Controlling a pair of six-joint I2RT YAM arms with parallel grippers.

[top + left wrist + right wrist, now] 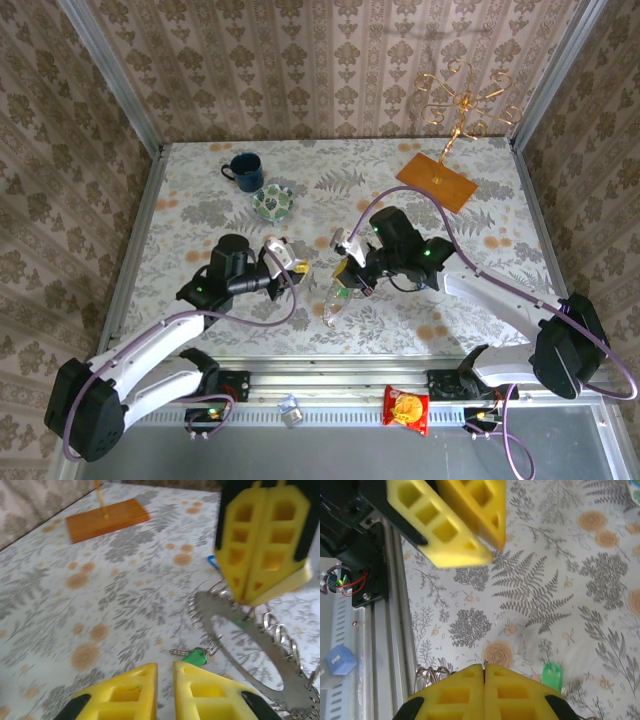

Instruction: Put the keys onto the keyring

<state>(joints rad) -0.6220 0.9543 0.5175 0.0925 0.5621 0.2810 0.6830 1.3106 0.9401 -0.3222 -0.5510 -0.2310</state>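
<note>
My right gripper [352, 268] [484, 666] is shut on the edge of the keyring [235, 625], a flat grey ring with small wire loops [427, 672] round its rim, held well above the table [200, 215]. A key with a green tag [195, 655] [551, 675] lies at the ring's lower edge; whether it is threaded on I cannot tell. A bit of blue tag [212, 561] peeks out behind the right fingers [260, 545]. My left gripper [290, 260] [165, 672] hovers just short of the green-tagged key, its jaws a narrow gap apart with nothing between.
A dark blue mug [243, 170] and a green-patterned bowl [272, 203] stand at the back left. An orange wooden base [437, 180] with a gold wire stand [462, 95] is at the back right. A snack packet [407, 408] lies on the front rail.
</note>
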